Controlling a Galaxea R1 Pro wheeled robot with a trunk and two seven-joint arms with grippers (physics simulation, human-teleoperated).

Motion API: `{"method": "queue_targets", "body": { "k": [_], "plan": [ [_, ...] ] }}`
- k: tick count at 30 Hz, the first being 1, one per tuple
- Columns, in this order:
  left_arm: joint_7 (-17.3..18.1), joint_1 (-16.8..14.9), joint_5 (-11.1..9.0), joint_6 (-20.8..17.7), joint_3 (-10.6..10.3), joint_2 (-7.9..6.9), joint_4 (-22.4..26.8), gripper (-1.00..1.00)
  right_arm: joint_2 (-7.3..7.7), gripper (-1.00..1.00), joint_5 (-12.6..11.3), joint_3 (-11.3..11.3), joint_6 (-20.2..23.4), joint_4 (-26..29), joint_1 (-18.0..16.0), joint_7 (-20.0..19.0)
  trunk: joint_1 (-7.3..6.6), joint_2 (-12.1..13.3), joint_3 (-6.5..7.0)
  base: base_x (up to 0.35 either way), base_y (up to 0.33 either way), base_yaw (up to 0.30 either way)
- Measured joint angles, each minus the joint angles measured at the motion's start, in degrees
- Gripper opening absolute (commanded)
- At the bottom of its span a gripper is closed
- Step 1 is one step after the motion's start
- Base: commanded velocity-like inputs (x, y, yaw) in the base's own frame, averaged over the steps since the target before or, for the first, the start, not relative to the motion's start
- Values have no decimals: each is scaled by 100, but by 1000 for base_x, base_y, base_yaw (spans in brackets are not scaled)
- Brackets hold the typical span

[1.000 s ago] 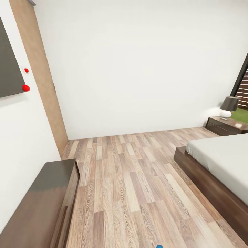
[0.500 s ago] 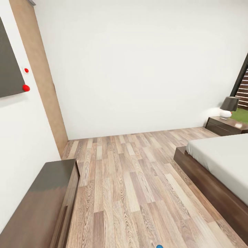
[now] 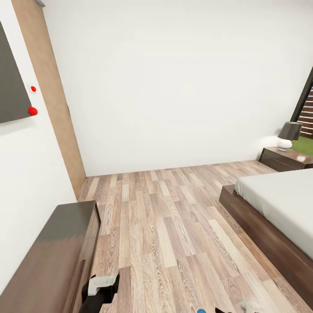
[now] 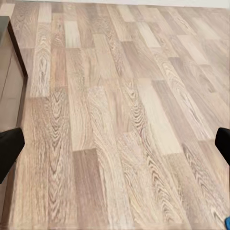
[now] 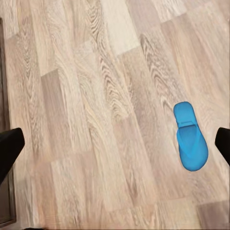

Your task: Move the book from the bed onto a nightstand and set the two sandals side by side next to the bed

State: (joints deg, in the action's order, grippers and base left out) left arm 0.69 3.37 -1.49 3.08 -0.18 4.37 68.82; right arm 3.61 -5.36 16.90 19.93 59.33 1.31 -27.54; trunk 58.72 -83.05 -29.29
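Blue sandal (image 5: 190, 139) flat on plank floor (image 3: 165, 226), both grippers' fingers spread wide, grasping nothing; no legible writing

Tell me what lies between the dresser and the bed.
Bare wood-plank floor, in the head view. The dresser sits at the left wall, the bed at the right; a blue sandal peeks in at the bottom edge.

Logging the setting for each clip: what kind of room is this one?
Most likely a bedroom: a low bed with an off-white mattress on a dark wooden frame, a nightstand carrying a lamp by the far wall, and a blue sandal lying on the wood-plank floor.
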Motion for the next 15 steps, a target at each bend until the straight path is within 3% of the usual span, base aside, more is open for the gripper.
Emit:
{"method": "queue_targets", "body": {
  "k": [5, 10, 15],
  "plan": [
    [7, -2, -308, -8, 7, -9, -2, 100, 1, 100, 2, -7, 8, 3, -151, 145, 0, 0, 1, 0, 0, 0],
    [16, -3, -762, 0, 20, -33, -10, 100, 5, 100, 5, -10, 19, -4, -244, 868, 0, 0, 1, 0, 0, 0],
    [15, -3, -889, 5, 16, -35, -20, 100, 6, 100, 16, -12, 27, 12, -265, 1184, 0, 0, 1, 0, 0, 0]
  ]
}}
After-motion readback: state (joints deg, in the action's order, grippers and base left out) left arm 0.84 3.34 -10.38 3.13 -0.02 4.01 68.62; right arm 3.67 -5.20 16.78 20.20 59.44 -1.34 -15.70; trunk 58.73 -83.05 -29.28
